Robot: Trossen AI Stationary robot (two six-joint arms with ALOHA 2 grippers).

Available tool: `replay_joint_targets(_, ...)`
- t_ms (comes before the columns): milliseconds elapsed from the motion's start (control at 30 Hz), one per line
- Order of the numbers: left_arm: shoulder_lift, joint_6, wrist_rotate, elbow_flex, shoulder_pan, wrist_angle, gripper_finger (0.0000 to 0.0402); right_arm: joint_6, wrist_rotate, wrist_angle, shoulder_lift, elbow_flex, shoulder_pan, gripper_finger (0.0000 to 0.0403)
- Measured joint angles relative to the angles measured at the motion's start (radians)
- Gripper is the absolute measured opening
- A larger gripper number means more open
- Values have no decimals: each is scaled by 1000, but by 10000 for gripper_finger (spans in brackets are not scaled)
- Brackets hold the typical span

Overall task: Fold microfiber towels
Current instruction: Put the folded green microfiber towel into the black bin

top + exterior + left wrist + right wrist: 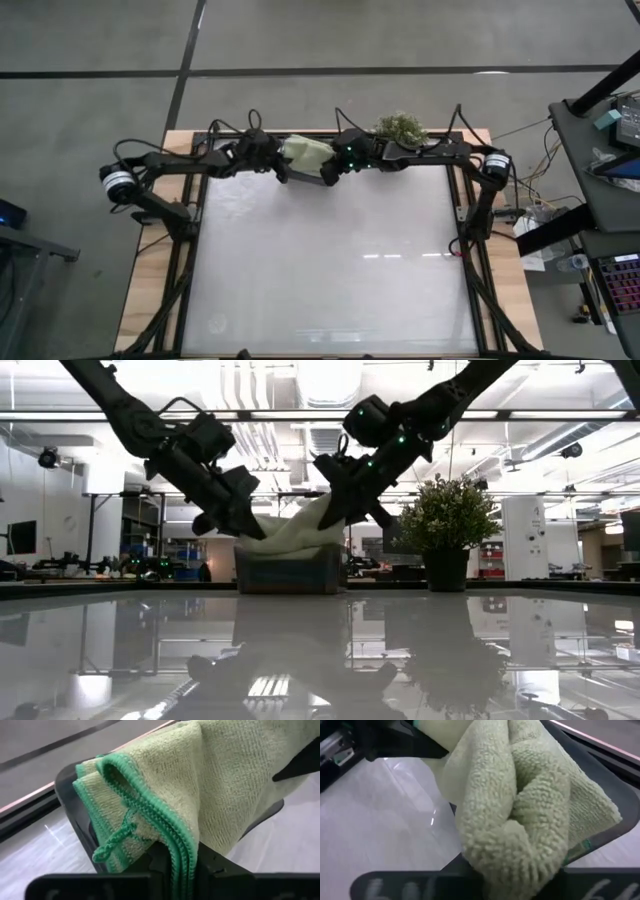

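A light sage green microfiber towel (307, 152) with a darker green stitched hem hangs folded between my two grippers at the table's far edge, over the small dark grey tray (290, 574). My left gripper (283, 166) is shut on its left end. My right gripper (331, 170) is shut on its right end. The towel sags between them in the low view (290, 534), and its underside reaches the tray's top. The other towels are out of view. My left gripper pinches several stacked hemmed edges (181, 851) of the towel between its two fingers, at the towel's left end. The fingers slant down from the table's left. The towel runs from them toward the other gripper and droops onto the tray. My right gripper pinches a thick bunched fold (520, 851) of several layers at the towel's right end between its two fingers. The fingers slant down from the table's right. This end is held higher (325, 510), and the towel slopes down from it toward the tray.
A bushy green potted plant (402, 128) stands at the far edge, just right of my right gripper. The white table top (330, 270) stretches toward the near edge. A dark frame (190, 250) runs along the table's sides.
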Motion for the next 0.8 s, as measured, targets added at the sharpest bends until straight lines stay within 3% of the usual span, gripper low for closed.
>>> replay_joint_targets(400,-16,56,-20,16,40,6,31,18,25,-8,-5,1,0,27)
replay_joint_targets(800,-17,74,-24,60,48,-82,101,12,42,-56,-10,22,-5,130)
